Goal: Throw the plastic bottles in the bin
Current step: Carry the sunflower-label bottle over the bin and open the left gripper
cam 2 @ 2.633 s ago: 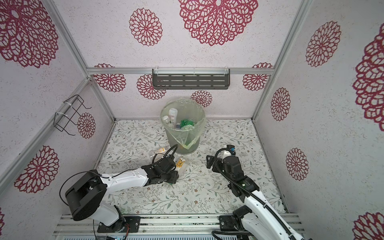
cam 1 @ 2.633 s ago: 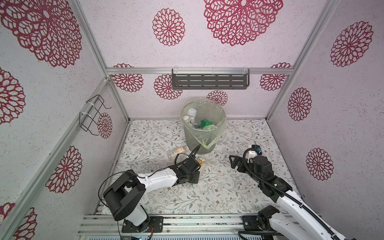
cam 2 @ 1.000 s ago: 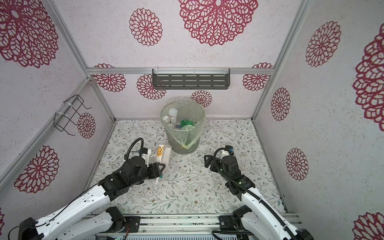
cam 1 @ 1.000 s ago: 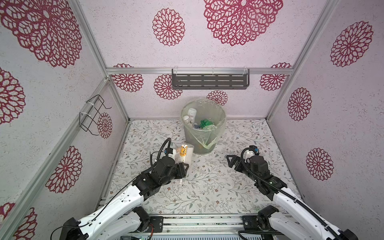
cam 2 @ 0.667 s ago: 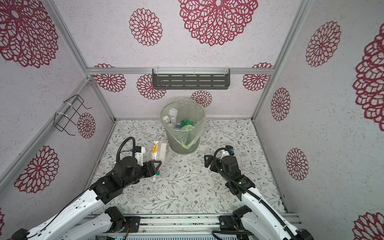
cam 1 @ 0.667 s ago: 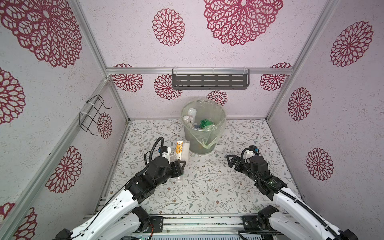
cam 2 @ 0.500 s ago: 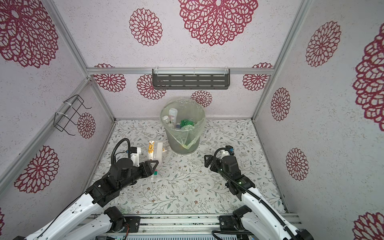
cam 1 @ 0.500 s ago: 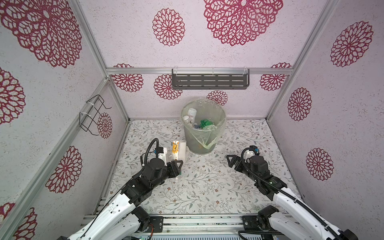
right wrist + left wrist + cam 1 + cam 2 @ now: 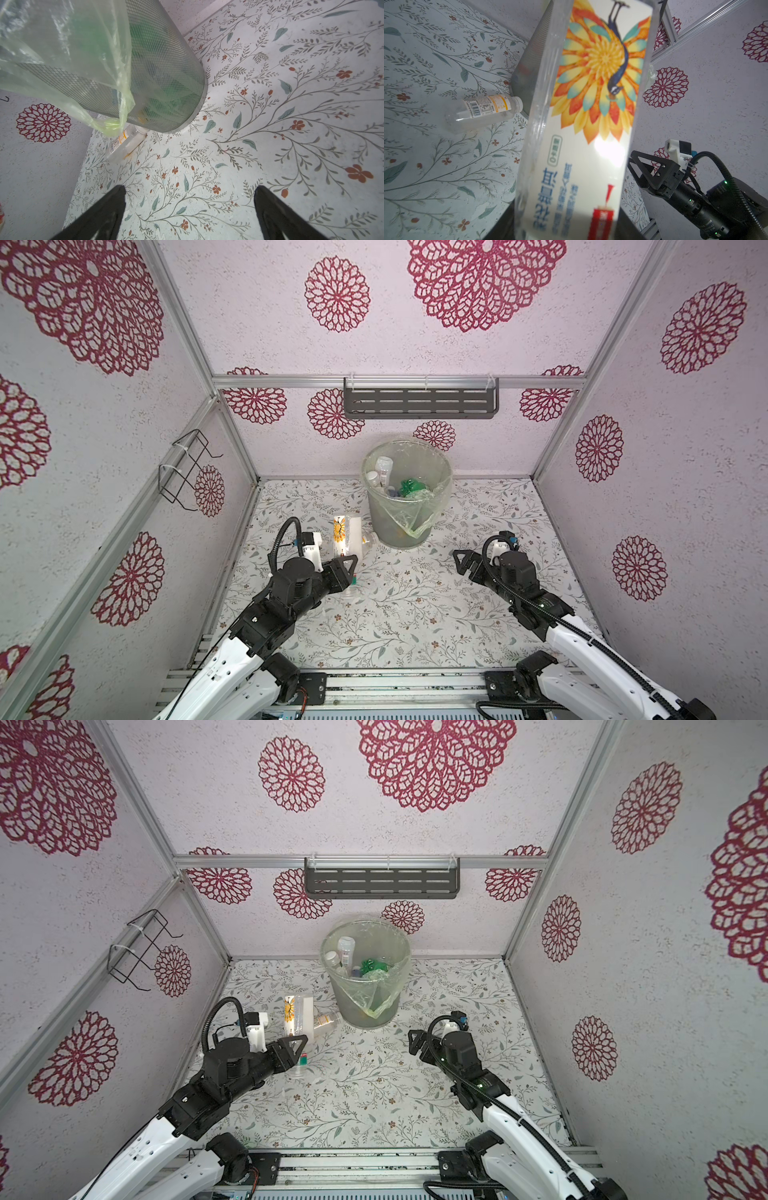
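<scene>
Two bottles remain outside the bin (image 9: 395,531). The flower-labelled bottle (image 9: 341,536) has just risen off the desk (image 9: 415,614), left of the bin and below its rim. A clear bottle (image 9: 368,542) lies against the bin's foot. The left claw (image 9: 348,563) clamps the first bottle; the right claw (image 9: 463,562) gapes empty. Dropping it in looks next.

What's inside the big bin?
Inside the bin, both top views show two clear white-capped bottles and a crumpled green bottle. The yellowish bag and those top bottles hide whatever lies deeper.
</scene>
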You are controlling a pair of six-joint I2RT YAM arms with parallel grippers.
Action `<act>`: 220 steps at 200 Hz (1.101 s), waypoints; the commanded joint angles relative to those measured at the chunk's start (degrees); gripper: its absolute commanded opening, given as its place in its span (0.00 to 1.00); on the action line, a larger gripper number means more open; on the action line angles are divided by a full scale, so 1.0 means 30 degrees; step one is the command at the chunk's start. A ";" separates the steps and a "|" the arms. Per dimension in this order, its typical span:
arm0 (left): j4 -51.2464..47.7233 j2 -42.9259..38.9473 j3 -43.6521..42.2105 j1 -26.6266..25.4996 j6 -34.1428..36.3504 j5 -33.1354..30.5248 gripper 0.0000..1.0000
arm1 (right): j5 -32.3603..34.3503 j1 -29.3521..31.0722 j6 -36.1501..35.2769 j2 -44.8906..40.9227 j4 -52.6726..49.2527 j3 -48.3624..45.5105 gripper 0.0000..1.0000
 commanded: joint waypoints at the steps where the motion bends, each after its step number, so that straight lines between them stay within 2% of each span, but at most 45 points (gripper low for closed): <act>1: 0.0390 0.0146 0.0792 0.0373 0.0043 0.0112 0.42 | 0.0007 -0.0075 0.0173 -0.0327 0.0068 0.0488 0.99; 32: -0.0506 0.2815 0.4476 0.0793 0.0999 0.0580 0.42 | -0.0004 -0.0075 0.0177 -0.0440 0.0052 0.0461 0.99; 71: -0.1381 0.9441 1.2436 0.0857 0.2397 0.1942 0.47 | -0.0076 -0.0053 0.0281 -0.0592 0.0176 0.0321 0.99; 91: -0.3251 1.4584 1.8317 0.1025 0.2612 0.2587 0.62 | 0.0012 -0.0070 0.0318 -0.0819 0.0148 0.0240 0.99; 105: -0.4188 1.7803 2.1999 0.1223 0.2886 0.3991 0.85 | 0.0044 -0.0056 0.0288 -0.0971 0.0010 0.0333 0.99; 116: -0.5585 1.9702 2.4422 0.1458 0.2804 0.3839 0.99 | 0.0127 -0.0089 0.0256 -0.1145 -0.0189 0.0450 0.99; 130: -0.6557 2.0740 2.6509 0.1964 0.2592 0.4467 0.97 | 0.0152 -0.0077 0.0256 -0.1448 -0.0375 0.0561 0.99; 153: -0.6508 1.9873 2.7003 0.2941 0.2368 0.5665 0.97 | 0.0345 -0.0083 0.0225 -0.1948 -0.0623 0.0576 0.99; 173: -0.7390 1.8203 2.6459 0.3851 0.2462 0.5758 0.97 | 0.0467 -0.0089 0.0021 -0.2146 -0.0793 0.0547 0.99; 220: -0.7483 1.3042 2.0529 0.5660 0.2598 0.4242 0.97 | 0.0365 -0.0108 -0.0106 -0.1558 -0.0353 0.0255 0.99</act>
